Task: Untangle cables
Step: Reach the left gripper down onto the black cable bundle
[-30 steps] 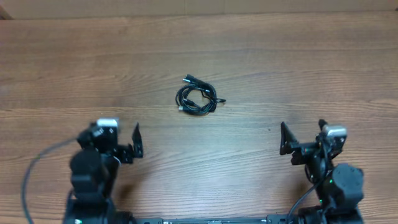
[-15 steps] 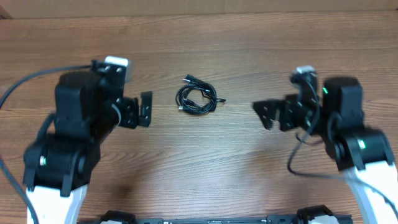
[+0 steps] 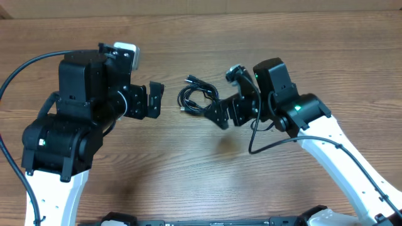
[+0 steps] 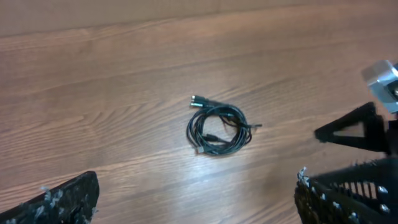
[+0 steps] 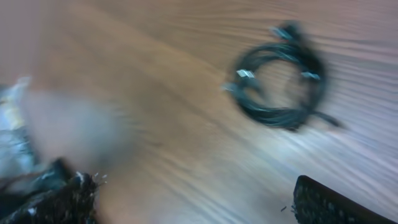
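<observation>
The cables (image 3: 199, 98) lie as one small coiled black bundle with silver-tipped plugs on the wooden table (image 3: 201, 44). My left gripper (image 3: 155, 100) hovers open just left of the bundle, apart from it. To the bundle's lower right, my right gripper (image 3: 220, 115) is open with its fingertips close to the coil's edge. In the left wrist view the cables (image 4: 217, 127) sit ahead of my open left gripper (image 4: 196, 199), nothing between the fingers. The blurred right wrist view shows the cables (image 5: 273, 117) ahead and to the right of my open right gripper (image 5: 193, 199).
Thick black cables (image 3: 28, 66) run from the left arm and a loop (image 3: 260, 143) hangs under the right arm. The right arm's finger (image 4: 354, 127) shows at the right edge of the left wrist view. A pale strip (image 3: 201, 6) borders the table's far edge.
Both arms have swung up from the near table edge toward the middle. The right gripper has moved left, close to the bundle. The cables have not moved. Both grippers stay open.
</observation>
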